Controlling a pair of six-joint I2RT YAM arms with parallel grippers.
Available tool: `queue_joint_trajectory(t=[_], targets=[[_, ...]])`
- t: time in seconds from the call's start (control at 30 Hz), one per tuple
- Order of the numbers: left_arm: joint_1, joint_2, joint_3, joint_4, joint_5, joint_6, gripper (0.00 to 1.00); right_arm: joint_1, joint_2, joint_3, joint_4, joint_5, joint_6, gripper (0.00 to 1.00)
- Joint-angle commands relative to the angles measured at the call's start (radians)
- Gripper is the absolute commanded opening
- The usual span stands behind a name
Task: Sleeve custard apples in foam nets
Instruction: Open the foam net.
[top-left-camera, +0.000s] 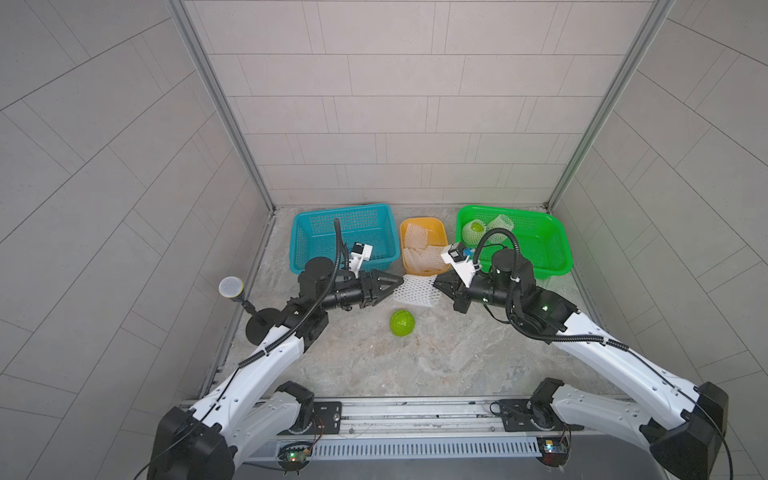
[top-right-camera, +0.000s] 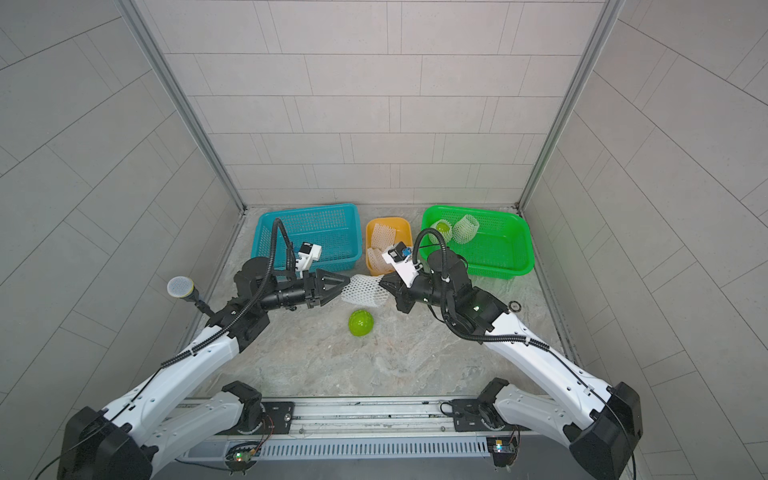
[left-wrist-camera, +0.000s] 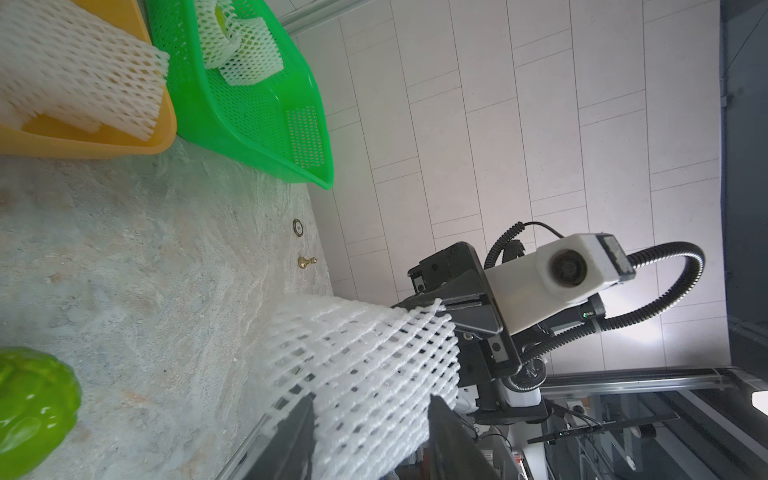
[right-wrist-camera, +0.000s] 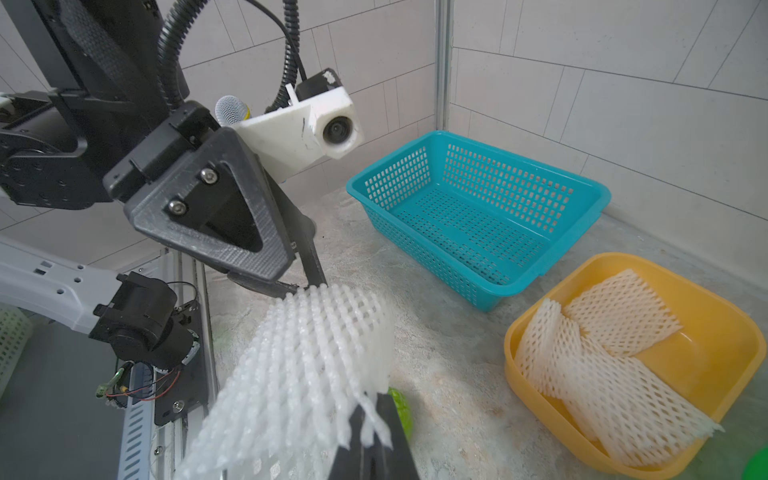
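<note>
Because the foam net (top-left-camera: 415, 289) hangs above the table (top-left-camera: 436, 374) between the two arms and is held only at its ends, several things could go wrong from this point. The right claw (top-left-camera: 434, 284) is pressed together on a thin edge of one end, so a strong pull may draw the soft mesh out of it, or tear it. The left claw (top-left-camera: 399, 283) has its jaws spread, with the other end of the net between them. If they close on both walls of the tube, the mouth would probably be squeezed flat and no fruit could enter. One bare custard apple (top-left-camera: 402, 323) lies free on the table, near the net and a little toward the robot. It is round, so a touch from the net or from an arm could make it roll away. As for the containers, the green basket (top-left-camera: 540, 249) holds a netted apple (top-left-camera: 473, 230), green showing through the mesh, and a second bundle (top-left-camera: 500, 226) whose content cannot be judged. The yellow tub (right-wrist-camera: 706, 299) holds spare nets (right-wrist-camera: 602, 386) lying flat and crossed. The blue basket (top-left-camera: 345, 232), behind the left arm, shows nothing inside.
</note>
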Motion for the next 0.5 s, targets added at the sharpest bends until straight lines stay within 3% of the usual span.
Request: queue_joint_trajectory(t=[0.0, 0.2, 0.47], targets=[[-0.004, -0.004, 0.002, 0.021, 0.016, 0.024, 0.41, 0.008, -0.01, 0.032, -0.043, 0.041, -0.055, 0.0], [-0.005, 0.014, 0.001, 0.021, 0.036, 0.029, 0.28, 0.013, -0.017, 0.041, -0.06, 0.044, -0.074, 0.0], [-0.047, 0.022, -0.005, 0.055, 0.082, 0.027, 0.29, 0.025, -0.014, 0.062, -0.044, 0.042, -0.09, 0.0]])
